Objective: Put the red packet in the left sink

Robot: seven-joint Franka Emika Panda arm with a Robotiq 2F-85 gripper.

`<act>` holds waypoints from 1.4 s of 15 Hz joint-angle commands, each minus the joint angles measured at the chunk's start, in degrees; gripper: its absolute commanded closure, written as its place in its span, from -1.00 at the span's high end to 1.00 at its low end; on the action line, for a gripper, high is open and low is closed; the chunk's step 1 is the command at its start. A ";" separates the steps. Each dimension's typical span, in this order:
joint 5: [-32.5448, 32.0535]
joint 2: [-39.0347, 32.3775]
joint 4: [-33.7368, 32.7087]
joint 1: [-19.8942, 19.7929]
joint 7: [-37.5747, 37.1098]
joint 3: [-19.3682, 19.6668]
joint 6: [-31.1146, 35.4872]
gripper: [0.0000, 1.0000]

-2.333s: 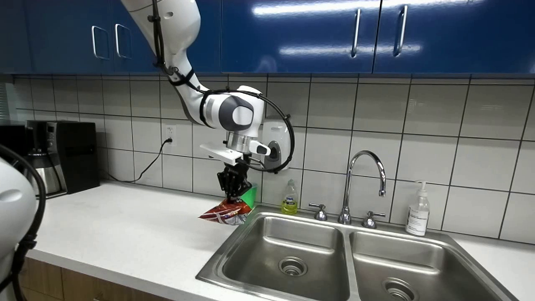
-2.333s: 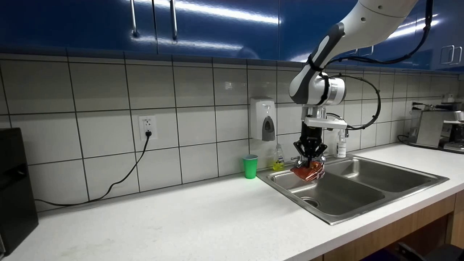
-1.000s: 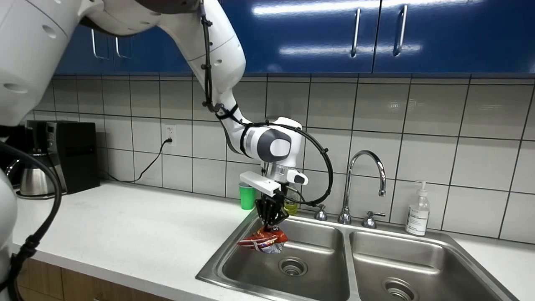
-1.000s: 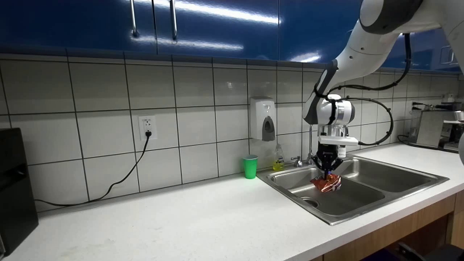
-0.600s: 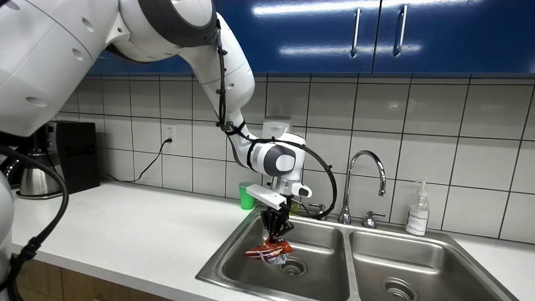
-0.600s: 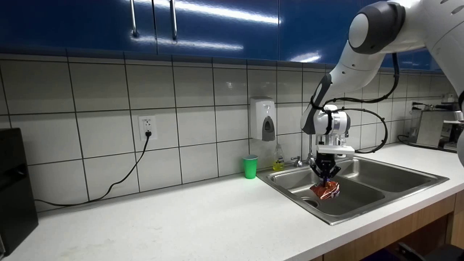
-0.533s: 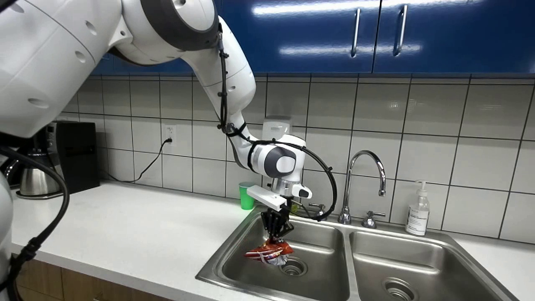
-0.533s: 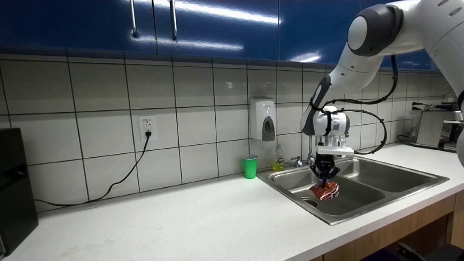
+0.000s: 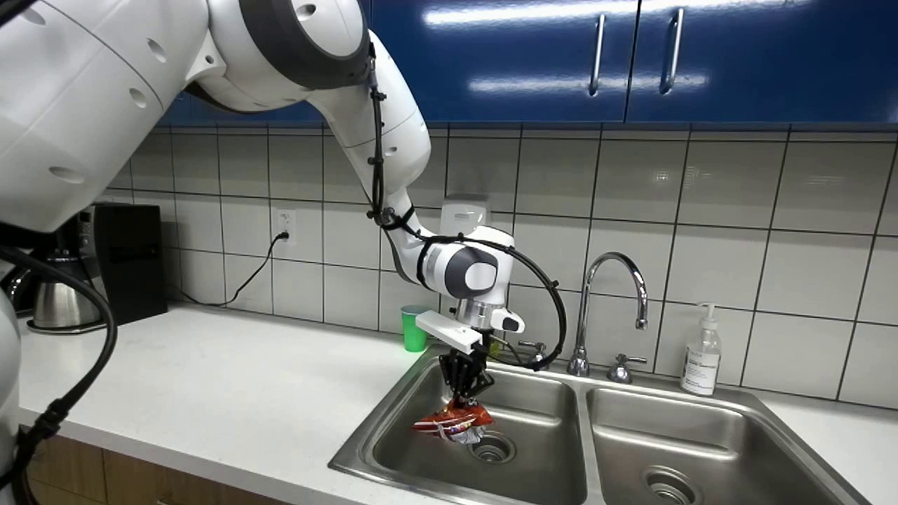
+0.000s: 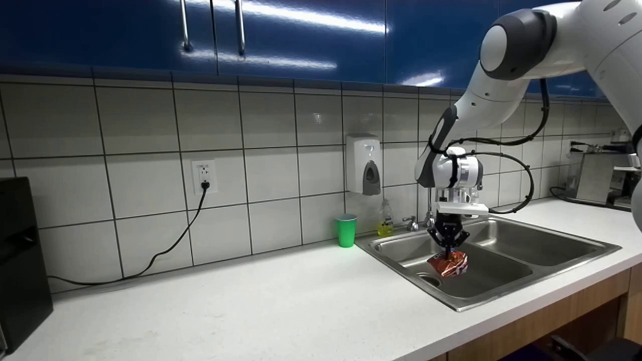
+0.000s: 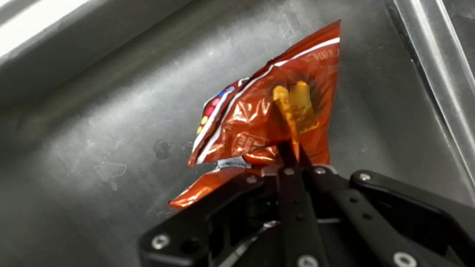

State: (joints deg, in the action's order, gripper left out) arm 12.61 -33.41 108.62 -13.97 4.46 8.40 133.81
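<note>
Gripper [image 11: 294, 152] pointing down, jaws drawn nearly together, a fold of the red packet [image 11: 256, 120] pinched between them. Packet is within the outline of the left sink [image 9: 540, 463] in both exterior views; wrist view has bare grey steel around it. Crinkled and bent over on itself — white stripes, a row of coloured dots along one edge, yellow-orange shapes printed on the face. Whether its underside touches the basin floor, cannot tell. In an exterior view it hides a little of the drain [image 9: 494, 449]. Right sink [image 9: 701, 442] alongside, past the steel divider [image 9: 589, 438]. Faucet [image 9: 583, 315] at the back between two lever handles [image 9: 539, 360]; pump bottle [image 9: 700, 361] upright near the back edge, behind the right sink. Green cup [image 10: 346, 231] upright on the white counter [image 10: 225, 306], just beside the sink's back corner, near a clear bottle of yellow liquid [image 10: 385, 225]. On the tiled wall [image 10: 266, 175] above those two, a white dispenser [image 10: 358, 163] — blue cabinets [image 10: 301, 42] higher up
</note>
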 commanded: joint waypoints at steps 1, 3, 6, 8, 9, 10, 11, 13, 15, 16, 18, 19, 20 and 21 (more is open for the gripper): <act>-0.60 0.03 -0.09 -0.73 -0.37 -0.76 -0.03 -0.98; -0.31 1.21 1.95 -0.50 -0.35 -0.91 1.42 -1.00; 0.25 1.59 4.51 -0.27 -0.67 -1.18 5.45 -1.00; 0.40 0.77 5.02 -0.35 -1.04 -1.22 8.87 -1.00; 0.48 0.49 5.25 -0.52 -1.06 -1.30 10.44 -1.00; 0.33 -0.03 5.11 -0.58 -1.28 -1.22 11.61 -1.00; 0.12 -0.48 4.99 -0.54 -1.64 -1.09 12.64 -1.00; -0.05 -1.69 4.42 -0.64 -2.21 -1.05 14.18 -1.00; -0.09 -2.93 3.93 -0.78 -2.58 -1.16 15.15 -1.00; -0.23 -3.76 3.56 -0.73 -2.86 -1.12 15.41 -1.00; -0.35 -5.08 3.07 -0.72 -3.15 -1.18 15.88 -1.00; -0.46 -5.83 2.72 -0.63 -3.38 -1.11 16.08 -1.00; -0.51 -6.52 2.30 -0.63 -3.56 -1.10 16.15 -1.00; -0.50 -7.04 2.03 -0.65 -3.70 -1.11 16.25 -1.00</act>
State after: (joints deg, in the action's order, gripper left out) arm 12.61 -38.54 112.57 -13.87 2.46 7.94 149.51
